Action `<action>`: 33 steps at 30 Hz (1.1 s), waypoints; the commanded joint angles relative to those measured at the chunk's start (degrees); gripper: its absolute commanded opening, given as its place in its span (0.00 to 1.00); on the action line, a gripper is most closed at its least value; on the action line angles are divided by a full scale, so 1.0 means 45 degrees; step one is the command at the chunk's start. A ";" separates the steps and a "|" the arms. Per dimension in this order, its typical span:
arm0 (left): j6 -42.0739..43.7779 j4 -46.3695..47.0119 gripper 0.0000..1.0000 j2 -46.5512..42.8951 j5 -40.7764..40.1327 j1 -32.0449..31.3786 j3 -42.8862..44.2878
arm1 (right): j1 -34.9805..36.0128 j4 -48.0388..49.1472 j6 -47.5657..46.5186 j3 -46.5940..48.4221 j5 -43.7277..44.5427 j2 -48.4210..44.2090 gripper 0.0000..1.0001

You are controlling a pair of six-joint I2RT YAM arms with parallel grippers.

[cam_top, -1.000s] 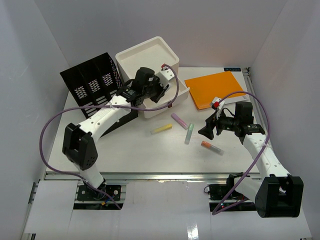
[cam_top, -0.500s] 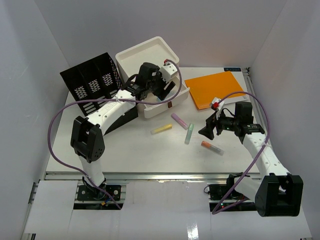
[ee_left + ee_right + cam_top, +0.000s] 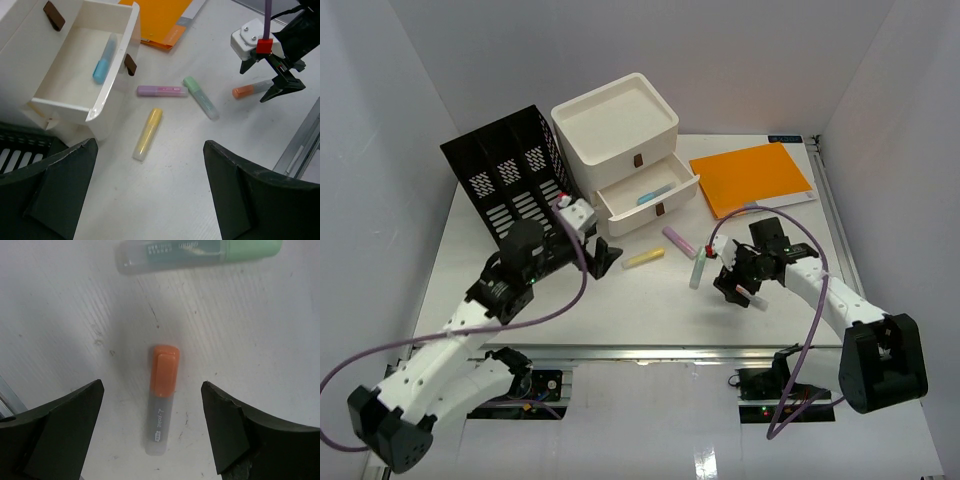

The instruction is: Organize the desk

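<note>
Right pincer spread wide and empty, hovering over the orange marker, which lies flat on the worktop with its cap toward 12 o'clock in the wrist view and one finger on each side of the barrel. Worktop runs under both arms, walled in white, rail along its 6 o'clock edge; this marker sits about 4 o'clock from its centre. Left pincer also open and empty, looking at the pulled-out drawer with a blue marker inside. Risks as I judge them: the round barrel could roll or squirt out if I close off-centre or too near the cap; if I descend too far, my fingertips scrape the worktop. The green marker lies near at 12 o'clock, so a skewed approach would knock it. Yellow marker and purple marker not yet stowed.
</note>
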 commanded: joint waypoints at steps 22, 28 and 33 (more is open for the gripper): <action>-0.1352 0.0600 0.98 -0.2998 -0.0951 0.0046 -0.1978 | 0.0432 -0.0606 -0.0461 0.0303 0.2422 0.0921 0.12; -0.1356 0.0671 0.98 -0.2803 -0.0382 0.0045 -0.2018 | 0.0460 -0.0814 -0.1886 0.4377 0.1075 0.0729 0.08; -0.1252 0.0651 0.98 -0.2673 -0.0682 0.0026 -0.2055 | 0.0870 -0.0471 -0.1969 0.7655 0.0461 0.2706 0.09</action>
